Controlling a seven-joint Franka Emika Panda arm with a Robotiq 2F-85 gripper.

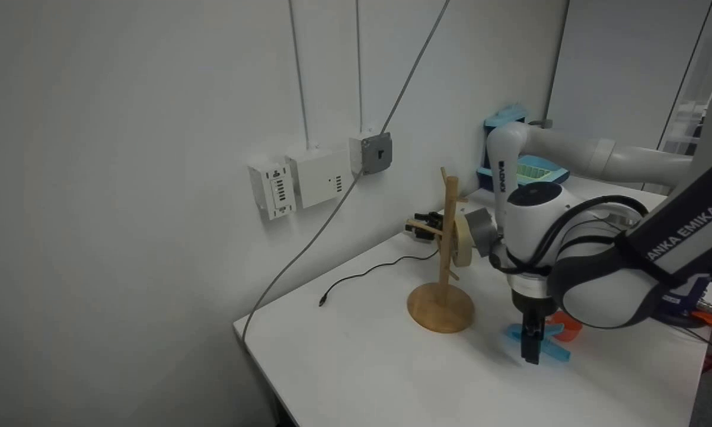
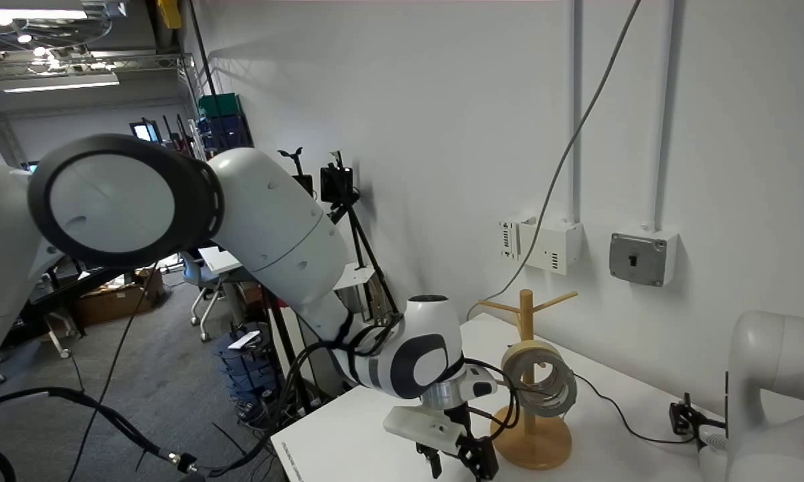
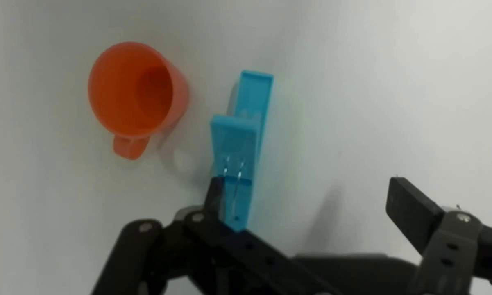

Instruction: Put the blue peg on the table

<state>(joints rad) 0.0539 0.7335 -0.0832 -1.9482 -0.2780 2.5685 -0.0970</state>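
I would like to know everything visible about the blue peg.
The blue peg is light blue and looks plastic, with two flat halves and thin shiny wires, likely its spring. It appears to lie on the white table, one half raised above the other in a narrow V. It is beside the orange cup, with a gap between them. The open jaws do not grip it; one side hides part of its end, and contact there is unclear.

In both exterior views, a plain pale wall (image 2: 442,114) carries two straight pipes (image 2: 571,60), white boxes (image 2: 561,246) and one grey switch box (image 2: 634,260), and a thin grey cable (image 2: 581,123) runs slantwise across it. In an exterior view, the floor (image 2: 174,371) is grey; on it stand a wheeled chair (image 2: 199,274) and a brown box (image 2: 114,304). High above, long lamps (image 2: 27,13) shine white.
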